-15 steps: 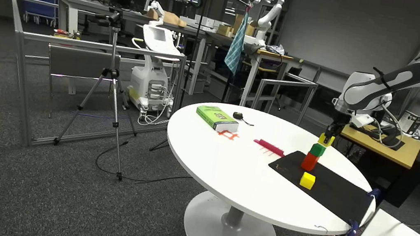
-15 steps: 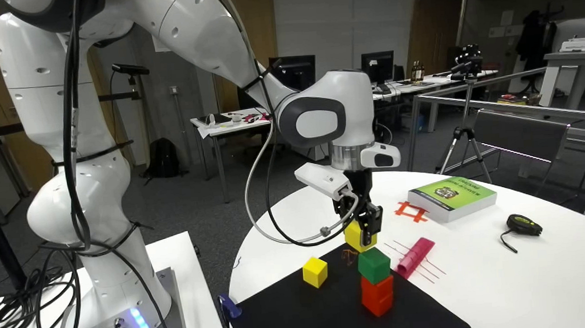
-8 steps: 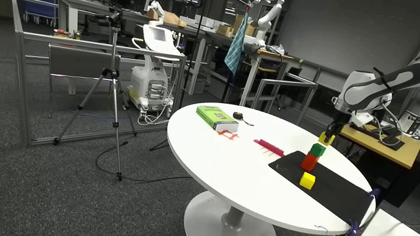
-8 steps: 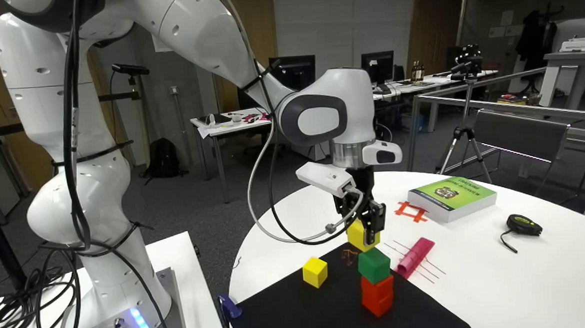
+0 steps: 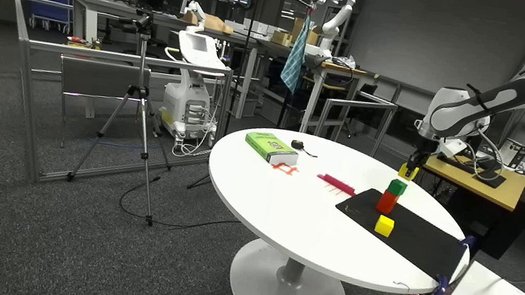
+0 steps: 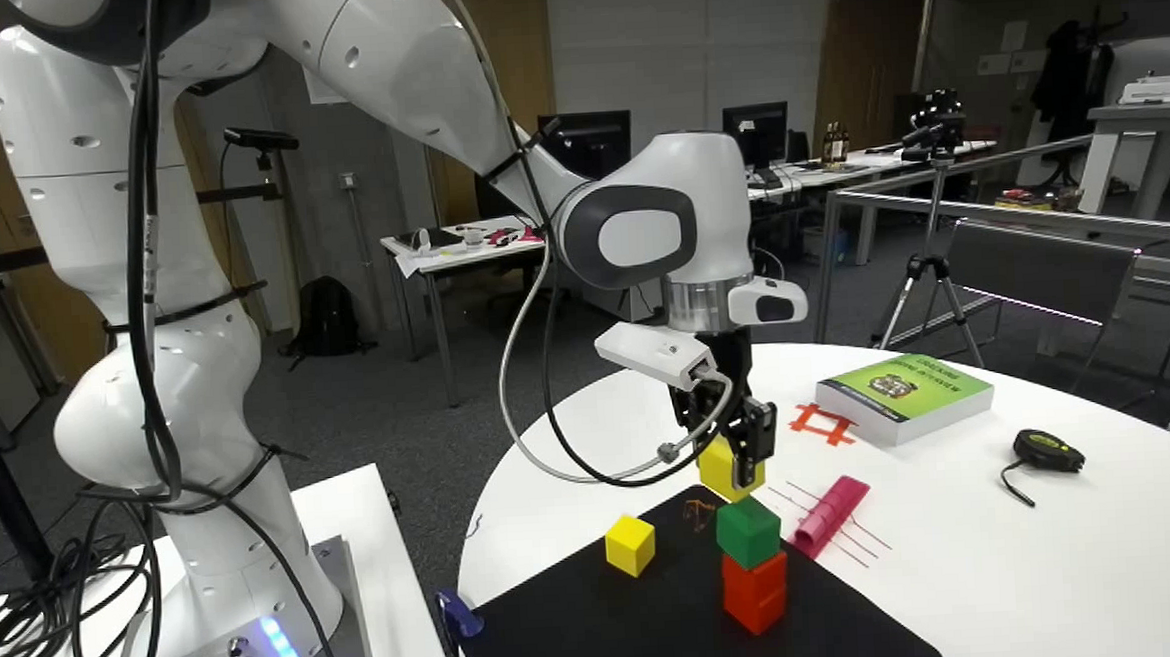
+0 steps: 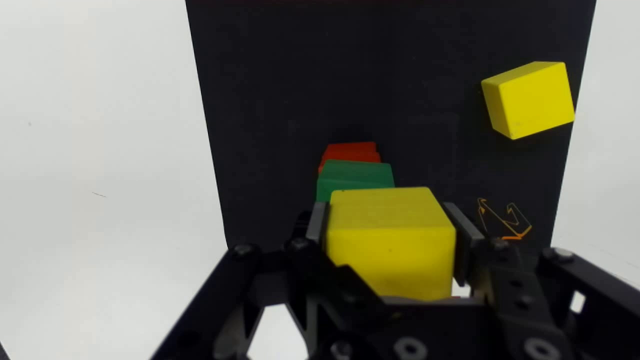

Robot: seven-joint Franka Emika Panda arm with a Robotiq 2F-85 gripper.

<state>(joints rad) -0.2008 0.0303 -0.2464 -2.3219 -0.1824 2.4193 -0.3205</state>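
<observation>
Cube (image 7: pixel 391 245) between the hand's (image 7: pixel 391 225) fingers (image 7: pixel 316 224)

Smooth yellow block (image 7: pixel 390 250); matt black mat (image 7: pixel 390 80); glossy robot arm (image 6: pixel 402 78)

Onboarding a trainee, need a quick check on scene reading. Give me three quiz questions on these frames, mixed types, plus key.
1. Open: what does the gripper hold?
2. True or false: the green block sits on top of the red blocks.
3. Fill in: the loose yellow block rests on the ____.

Key:
1. The other yellow block, clamped between its jaws.
2. True.
3. Black mat.
</observation>
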